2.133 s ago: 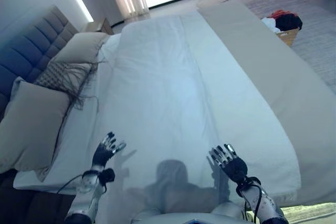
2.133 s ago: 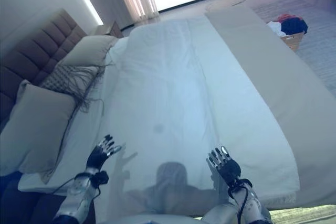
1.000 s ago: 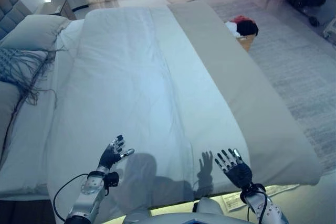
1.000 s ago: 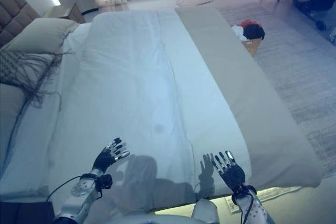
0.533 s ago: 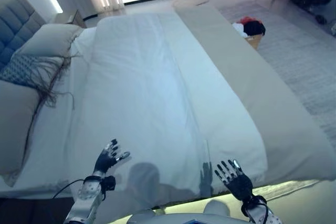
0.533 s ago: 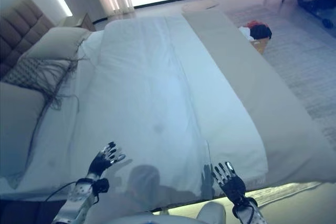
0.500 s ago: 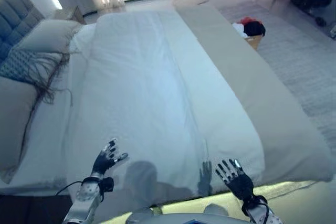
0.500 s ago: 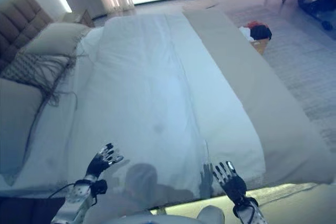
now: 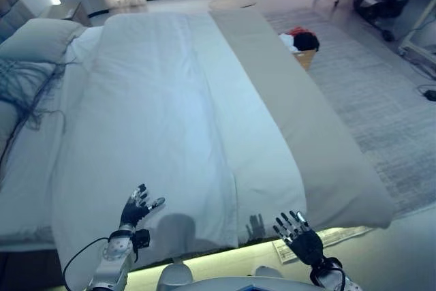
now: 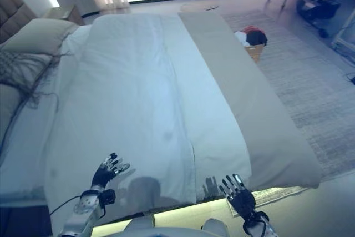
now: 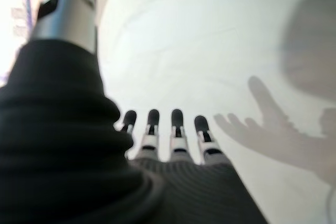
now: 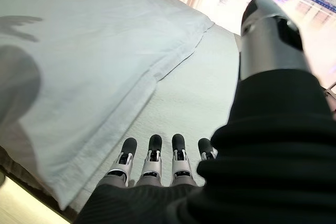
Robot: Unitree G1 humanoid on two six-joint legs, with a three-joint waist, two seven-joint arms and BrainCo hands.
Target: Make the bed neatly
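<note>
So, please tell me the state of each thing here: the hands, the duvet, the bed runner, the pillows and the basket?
left hand: open, holds nothing, over the duvet.
right hand: open, holds nothing, past the bed's near edge.
white duvet: spread flat, smooth.
beige bed runner: laid flat across the bed's foot.
pillows: at the headboard end.
basket: on the floor, holding clothes.

I see my left hand (image 9: pixel 136 208) low at about 7 o'clock in the head view. Its fingers (image 11: pixel 176 129) are straight and spread, and the thumb sticks out to the side. It holds nothing. My right hand (image 9: pixel 302 238) is low at about 5 o'clock. Its fingers (image 12: pixel 152 156) are straight and spread too, palm down, and it holds nothing. Both arms reach forward from the bottom edge.
</note>
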